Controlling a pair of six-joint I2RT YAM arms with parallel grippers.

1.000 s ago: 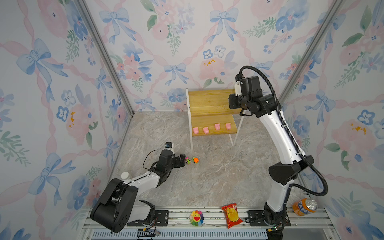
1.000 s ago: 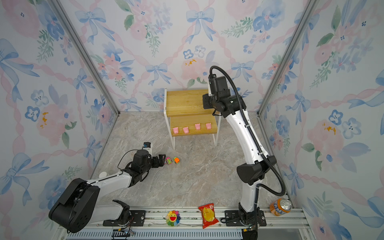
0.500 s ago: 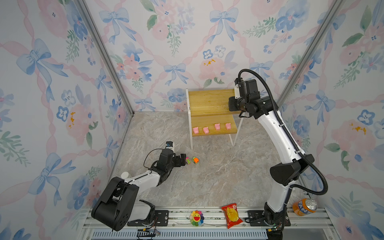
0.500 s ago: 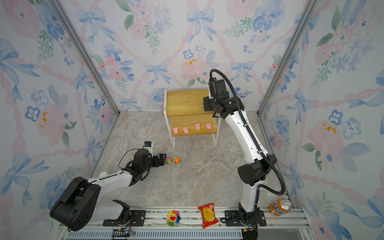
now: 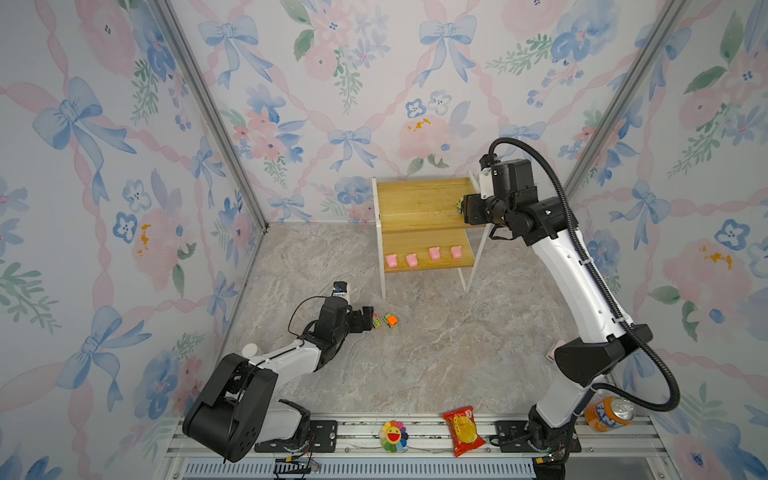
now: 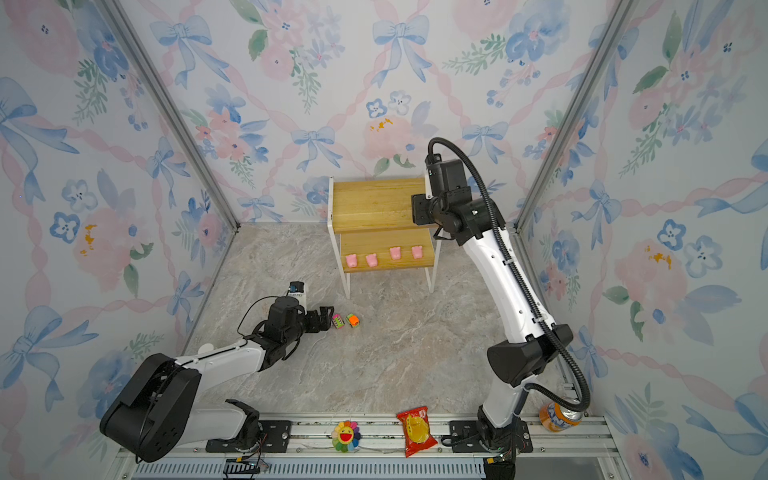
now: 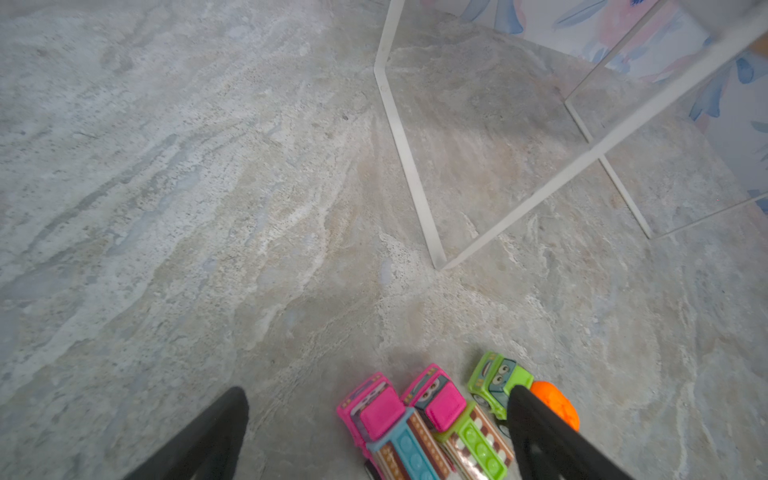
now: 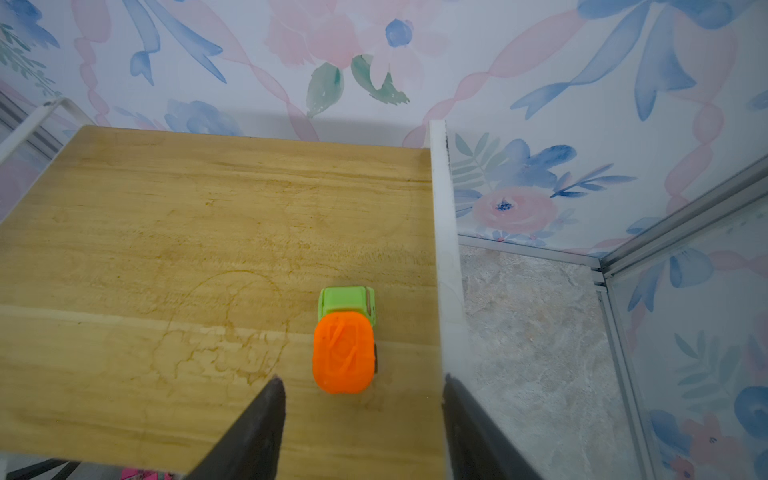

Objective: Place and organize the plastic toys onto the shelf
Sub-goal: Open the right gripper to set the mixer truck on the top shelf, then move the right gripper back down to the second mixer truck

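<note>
the right gripper (image 8: 363, 386) hangs over the top board of the shelf (image 8: 187, 249) with its jaws now spread apart, wider than a moment ago, and nothing between them. just beyond its fingertips a green car with an orange top (image 8: 343, 353) stands free on its wheels on that board, close beside the white side rail, so this car looks released and placed. its long axis runs front to back across the board, parallel to the rail. the green end points to the flowered back wall and the orange top lies nearer the gripper. on the lower board four pink pigs (image 5: 391, 260) stand in a row. down on the bench, the left gripper (image 7: 378, 392) is spread open and low, as before. a pink-and-teal car (image 7: 382, 419) and a pink-and-green car (image 7: 453, 419) lie side by side between its fingers, and a second green car (image 7: 498, 378) sits just outside one finger. by the look of it, those three cars still have to go up.
</note>
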